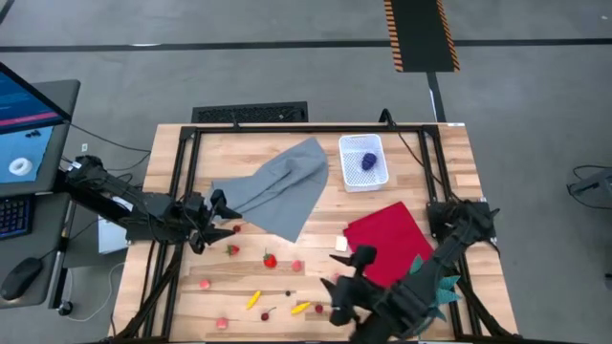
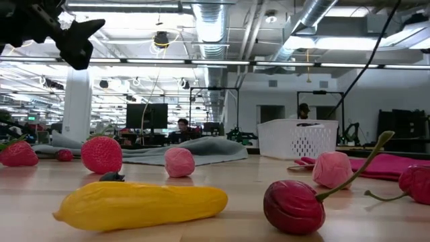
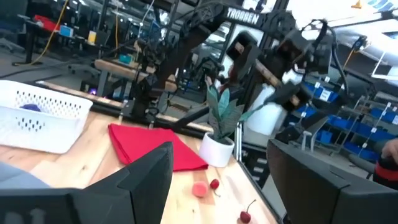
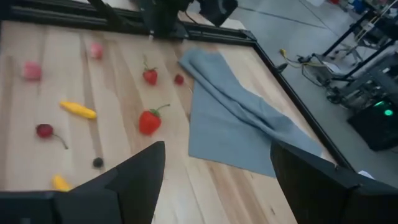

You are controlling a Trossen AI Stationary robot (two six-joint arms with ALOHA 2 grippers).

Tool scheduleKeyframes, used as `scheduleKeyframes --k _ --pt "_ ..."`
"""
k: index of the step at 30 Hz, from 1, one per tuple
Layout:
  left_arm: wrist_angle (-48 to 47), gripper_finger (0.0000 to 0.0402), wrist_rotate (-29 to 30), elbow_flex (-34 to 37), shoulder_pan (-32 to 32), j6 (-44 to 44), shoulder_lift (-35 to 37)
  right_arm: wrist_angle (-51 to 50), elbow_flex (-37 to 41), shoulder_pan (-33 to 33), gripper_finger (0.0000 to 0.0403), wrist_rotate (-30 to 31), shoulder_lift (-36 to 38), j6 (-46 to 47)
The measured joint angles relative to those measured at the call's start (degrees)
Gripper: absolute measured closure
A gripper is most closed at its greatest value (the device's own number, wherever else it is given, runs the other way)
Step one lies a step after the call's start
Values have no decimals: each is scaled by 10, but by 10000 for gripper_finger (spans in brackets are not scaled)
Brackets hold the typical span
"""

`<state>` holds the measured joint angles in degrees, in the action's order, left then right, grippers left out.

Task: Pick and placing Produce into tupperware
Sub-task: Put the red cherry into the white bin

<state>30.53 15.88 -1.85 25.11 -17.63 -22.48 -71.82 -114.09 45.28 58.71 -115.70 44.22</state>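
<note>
High view: one tupperware [image 1: 364, 161], one grape bunch [image 1: 369, 161].

white perforated tupperware [image 1: 364, 162], red cloth [image 1: 389, 242], grey cloth [image 1: 280, 188]

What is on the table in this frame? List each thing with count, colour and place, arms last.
tub: one, white, far right of table.
grapes: one purple bunch, inside the tub.
grey cloth: one, far middle, crumpled.
red cloth: one, right side, near the right arm.
white cube: one, at the red cloth's left edge.
strawberries: two red, middle left.
yellow pieces: two, near edge.
cherries: at least two, dark red, near edge.
pink berries: several, scattered on the near left.
left gripper: open, by the grey cloth.
right gripper: open, above the near edge.
</note>
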Motion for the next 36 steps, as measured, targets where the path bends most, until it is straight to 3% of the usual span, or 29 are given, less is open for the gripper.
scheduleKeyframes --k 4,8,14,17,20,28,36 --pt "-1 152 0 0 0 0 0 10 16 16 88 3 18 -2" --pt "-1 152 0 0 0 1 0 14 19 10 88 -43 30 -35" --pt "-2 152 1 0 0 13 0 8 19 -37 88 -251 64 -91" --pt "-5 152 11 0 0 11 0 -26 19 -59 88 -322 75 -33" --pt "-18 152 11 0 0 1 0 -26 19 -73 88 -334 75 22" --pt "-56 152 12 0 0 -40 0 -22 19 -105 88 -344 37 7" --pt "-71 152 14 0 0 -46 0 -94 19 -128 88 -381 -9 54"
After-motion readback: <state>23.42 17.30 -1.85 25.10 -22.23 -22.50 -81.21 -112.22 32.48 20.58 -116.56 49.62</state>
